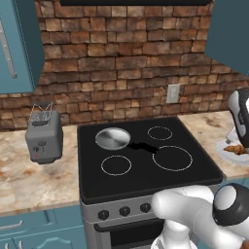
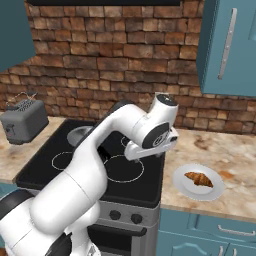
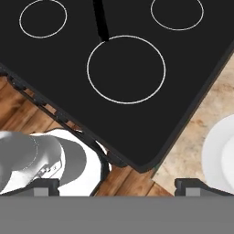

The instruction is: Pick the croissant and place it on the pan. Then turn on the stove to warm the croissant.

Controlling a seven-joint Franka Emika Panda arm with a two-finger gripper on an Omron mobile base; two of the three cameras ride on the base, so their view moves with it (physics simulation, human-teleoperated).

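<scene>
The croissant [image 2: 198,178] lies golden-brown on a round white plate [image 2: 186,189] on the counter right of the stove [image 2: 45,175]; it also shows at the right edge of the left base view [image 1: 236,149]. The silver pan [image 1: 113,138] sits on the stove's back left burner, its black handle [image 1: 144,148] pointing right. In the right base view the arm partly hides the pan [image 2: 79,135]. My gripper [image 3: 119,186] hovers open and holds nothing above the stove's front right burner [image 3: 126,69], left of the plate [image 3: 218,153]. The pan handle's end [image 3: 100,20] shows at the top of the hand view.
A grey toaster [image 1: 44,136] stands on the counter left of the stove. Black knobs [image 1: 124,211] line the stove's steel front. A brick wall runs behind, with teal cabinets [image 2: 227,45] above. My white arm [image 2: 115,145] arches over the stove.
</scene>
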